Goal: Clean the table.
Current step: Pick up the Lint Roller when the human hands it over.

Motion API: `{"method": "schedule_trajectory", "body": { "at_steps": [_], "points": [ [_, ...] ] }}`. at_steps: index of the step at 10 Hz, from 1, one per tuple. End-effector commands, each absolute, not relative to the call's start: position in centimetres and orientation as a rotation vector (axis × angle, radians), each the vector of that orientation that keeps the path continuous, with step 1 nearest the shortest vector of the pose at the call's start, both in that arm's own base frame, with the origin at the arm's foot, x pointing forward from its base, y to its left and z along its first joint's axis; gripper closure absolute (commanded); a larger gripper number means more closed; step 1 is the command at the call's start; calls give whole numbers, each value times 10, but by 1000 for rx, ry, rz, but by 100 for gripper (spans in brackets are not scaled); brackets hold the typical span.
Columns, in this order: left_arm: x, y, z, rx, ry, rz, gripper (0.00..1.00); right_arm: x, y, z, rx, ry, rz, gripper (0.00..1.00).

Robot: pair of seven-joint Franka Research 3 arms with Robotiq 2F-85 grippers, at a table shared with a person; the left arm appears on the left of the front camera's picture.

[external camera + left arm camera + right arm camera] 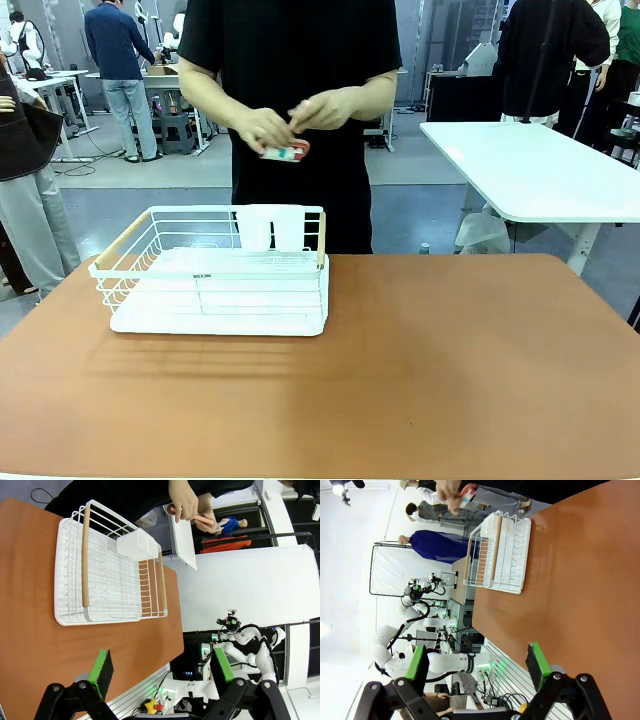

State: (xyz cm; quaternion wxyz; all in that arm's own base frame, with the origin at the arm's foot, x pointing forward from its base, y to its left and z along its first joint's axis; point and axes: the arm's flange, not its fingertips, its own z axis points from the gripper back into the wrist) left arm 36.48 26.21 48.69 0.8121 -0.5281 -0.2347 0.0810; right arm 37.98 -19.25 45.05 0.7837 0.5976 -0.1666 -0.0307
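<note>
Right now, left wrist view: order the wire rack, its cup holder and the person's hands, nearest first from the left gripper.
1. Wire rack, on the table.
2. Cup holder, rack's far side.
3. Person's hands, past the table.

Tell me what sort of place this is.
Probably a robotics lab or test hall: the left gripper hangs open over the table, a white-topped table stands nearby, and people work at cluttered benches across an open grey floor.
</note>
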Motion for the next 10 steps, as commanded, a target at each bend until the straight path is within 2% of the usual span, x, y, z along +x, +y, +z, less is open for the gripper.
{"method": "schedule_trajectory", "body": {
  "at_steps": [1,10],
  "points": [
    [365,266,487,-1149,-523,146,0,381,-193,452,1304,-379,-49,0],
    [365,266,487,-1149,-523,146,0,381,-193,452,1304,-379,-49,0]
  ]
}}
